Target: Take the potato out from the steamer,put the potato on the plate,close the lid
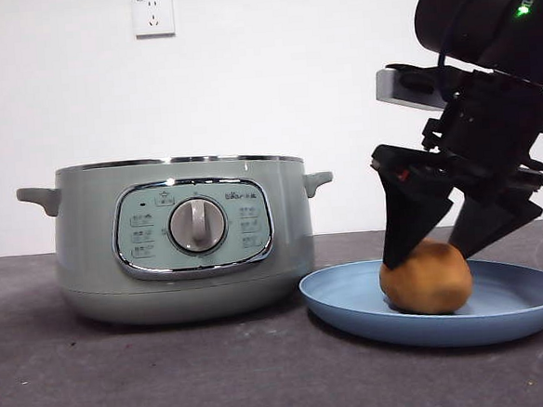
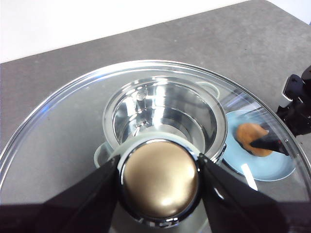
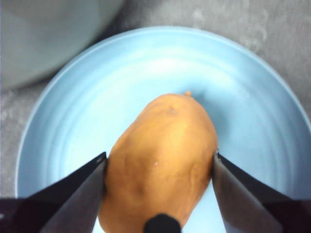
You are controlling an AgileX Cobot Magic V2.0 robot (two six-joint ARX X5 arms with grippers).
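The orange-brown potato point(image 1: 426, 278) rests on the light-blue plate point(image 1: 526, 305), right of the sage-green steamer point(image 1: 181, 238). My right gripper point(image 1: 433, 248) comes down from the upper right and its jaws press both sides of the potato point(image 3: 163, 155) over the plate point(image 3: 146, 73). My left gripper point(image 2: 159, 167) is shut on the knob point(image 2: 159, 178) of the glass lid point(image 2: 58, 145), held high above the open steamer point(image 2: 160, 116); it is out of the front view. Through the glass I see the plate point(image 2: 274, 171) and potato point(image 2: 247, 133).
The steamer has no lid on and its shiny inner bowl looks empty. A dark grey tabletop point(image 1: 125, 381) runs in front of the pot and plate. A white wall with a socket point(image 1: 153, 14) stands behind.
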